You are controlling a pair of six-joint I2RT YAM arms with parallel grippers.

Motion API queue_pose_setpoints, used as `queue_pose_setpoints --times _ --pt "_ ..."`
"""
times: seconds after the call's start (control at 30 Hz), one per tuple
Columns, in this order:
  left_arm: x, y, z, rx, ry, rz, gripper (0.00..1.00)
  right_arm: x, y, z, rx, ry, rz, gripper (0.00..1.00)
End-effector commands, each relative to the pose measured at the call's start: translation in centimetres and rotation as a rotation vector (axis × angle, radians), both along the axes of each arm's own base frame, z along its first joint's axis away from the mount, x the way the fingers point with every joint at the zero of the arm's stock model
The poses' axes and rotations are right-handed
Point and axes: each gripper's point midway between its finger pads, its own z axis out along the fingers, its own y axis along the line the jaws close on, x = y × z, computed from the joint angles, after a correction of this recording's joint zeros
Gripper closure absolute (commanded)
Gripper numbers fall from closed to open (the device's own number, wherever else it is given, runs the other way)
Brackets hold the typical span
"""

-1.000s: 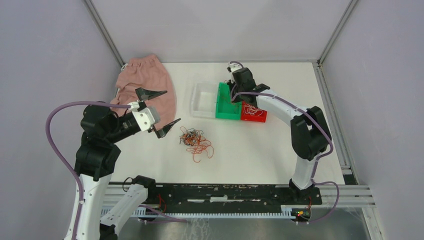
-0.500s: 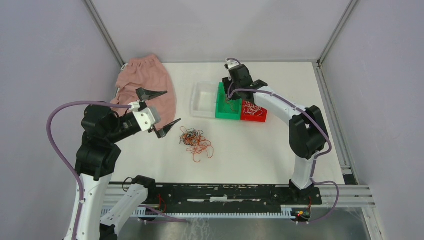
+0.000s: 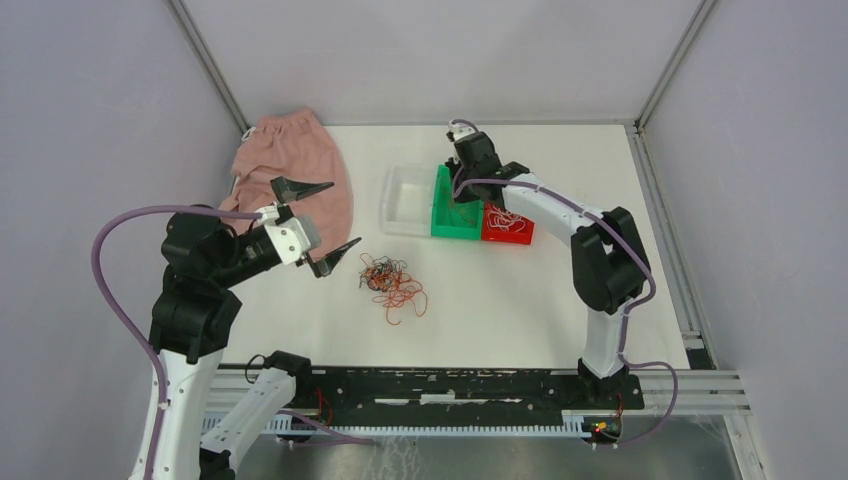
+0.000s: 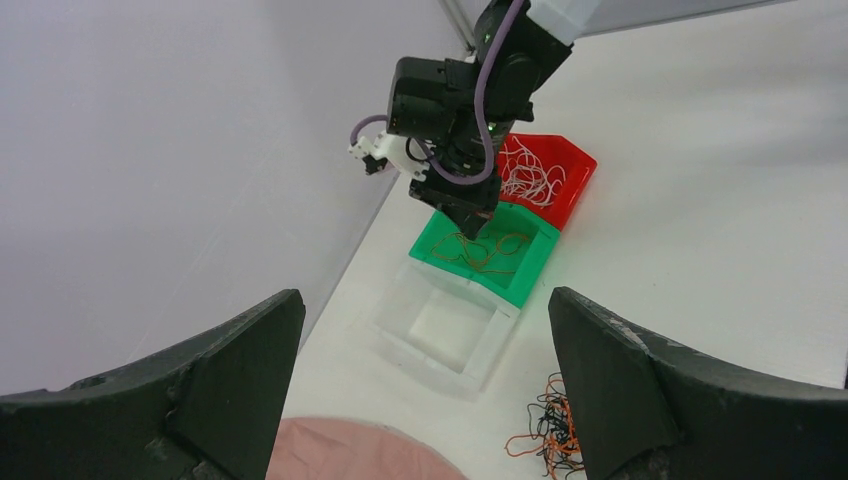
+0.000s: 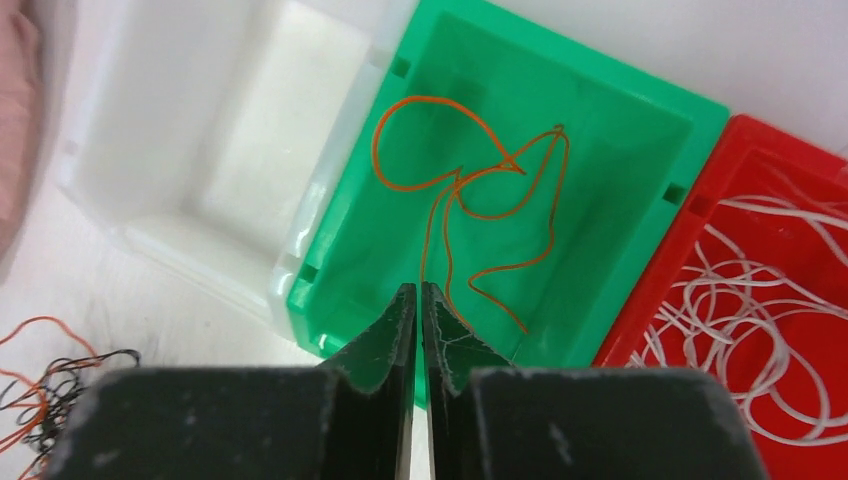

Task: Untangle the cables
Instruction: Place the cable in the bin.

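Observation:
A tangled clump of black and orange-red cables point(image 3: 392, 283) lies mid-table, also seen low in the left wrist view point(image 4: 548, 440). One orange cable point(image 5: 470, 190) lies loose in the green bin point(image 3: 450, 215). White cables point(image 5: 740, 300) fill the red bin point(image 3: 506, 225). My right gripper point(image 5: 420, 288) hangs over the green bin point(image 5: 640, 100) with its jaws shut to a hairline gap. One strand of the orange cable runs up to the tips, and no grip on it shows. My left gripper point(image 3: 344, 213) is wide open and holds nothing, left of the clump.
A clear bin point(image 3: 410, 200) stands left of the green one and holds nothing. A pink cloth point(image 3: 300, 160) lies at the back left, under and behind the left gripper. Metal frame posts rise at the back corners.
The right gripper has shifted slightly left, still over the green bin. The left arm has not moved.

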Motion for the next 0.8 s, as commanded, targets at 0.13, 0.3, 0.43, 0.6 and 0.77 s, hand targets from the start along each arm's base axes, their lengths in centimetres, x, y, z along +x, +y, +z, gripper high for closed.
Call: queue_pose_setpoints --times 0.13,0.3,0.43,0.6,0.77 --pt "-0.1 0.0 0.2 0.004 -0.024 -0.001 0.01 0.7 -0.3 -2.9 -0.024 0.018 -0.049 0.89" --pt "0.4 0.0 -1.7 0.015 0.052 0.011 0.01 -1.0 0.7 3.8 0.064 -0.154 -0.004 0.6" --pt "0.8 0.0 -3.7 0.026 0.117 0.019 0.01 -5.0 2.1 6.6 0.073 -0.205 0.074 0.49" --pt "1.0 0.0 -4.8 0.037 0.139 0.018 0.01 -11.1 4.3 5.2 0.136 -0.16 0.176 0.41" --pt "0.6 0.2 -5.1 0.059 0.124 0.015 0.01 -17.4 6.8 0.7 0.226 -0.034 0.357 0.33"
